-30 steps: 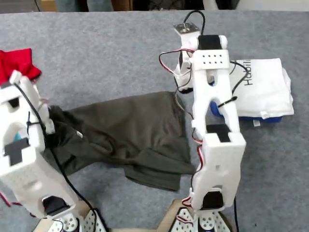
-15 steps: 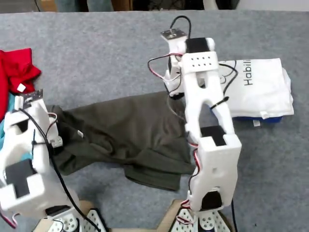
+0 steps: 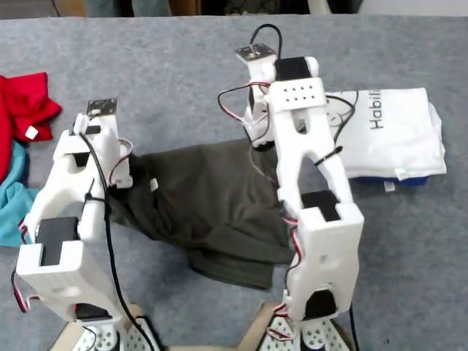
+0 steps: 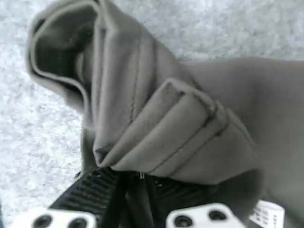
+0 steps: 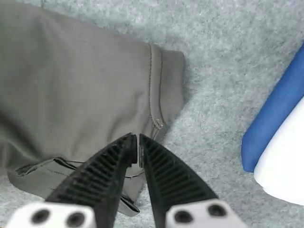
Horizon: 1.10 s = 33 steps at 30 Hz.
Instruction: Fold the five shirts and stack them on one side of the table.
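A dark olive shirt [image 3: 212,197] lies crumpled in the middle of the grey table. My left gripper [image 3: 121,178] is shut on its left edge, and the cloth [image 4: 166,118] hangs bunched and folded from the jaws [image 4: 137,176]. My right gripper [image 3: 256,135] is at the shirt's far right corner. Its fingers are shut, tips [image 5: 137,140] over the hem of the flat cloth [image 5: 71,85], with no cloth seen between them. A folded white shirt [image 3: 395,131] lies on a blue one [image 3: 402,179] at the right. A red shirt [image 3: 22,102] and a teal shirt [image 3: 11,205] lie at the left edge.
The blue shirt's edge [image 5: 275,123] and the white one [image 5: 285,171] lie close beside my right gripper. Bare grey table [image 3: 146,66] stretches along the far side and at the near right. Both arm bases stand at the near edge.
My left arm swung right and away from the table's left edge, dragging the olive shirt's left side toward the centre. My right arm shifted slightly left.
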{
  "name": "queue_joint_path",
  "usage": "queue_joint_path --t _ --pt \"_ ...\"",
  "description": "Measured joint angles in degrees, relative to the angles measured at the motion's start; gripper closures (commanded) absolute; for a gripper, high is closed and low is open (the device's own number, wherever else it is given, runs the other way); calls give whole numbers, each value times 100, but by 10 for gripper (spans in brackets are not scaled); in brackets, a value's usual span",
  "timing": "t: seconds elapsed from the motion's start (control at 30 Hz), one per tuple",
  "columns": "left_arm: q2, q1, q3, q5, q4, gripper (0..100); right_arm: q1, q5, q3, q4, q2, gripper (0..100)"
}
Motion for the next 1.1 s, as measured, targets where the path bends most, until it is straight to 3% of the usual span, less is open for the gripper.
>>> queue_joint_path --t 0.17,0.37,0.53,0.67,0.8,0.93,1.0,1.1 --pt "0 -343 -105 18 123 971 0 0 0 0 0 980" --pt "-237 -1029 -695 44 976 971 0 0 0 0 0 980" --pt "-1538 -1222 -932 9 1609 971 0 0 0 0 0 980" --pt "-2822 -1363 -475 -413 1960 969 0 0 0 0 0 981" --pt "-3165 -1855 993 -826 1688 963 0 0 0 0 0 981" --pt "-3174 -2031 2330 -1187 967 823 0 0 0 0 0 981" --pt "-3174 -2040 2611 -1160 695 761 0 0 0 0 0 981" --pt "-3112 -2040 2716 -993 378 749 0 0 0 0 0 981"
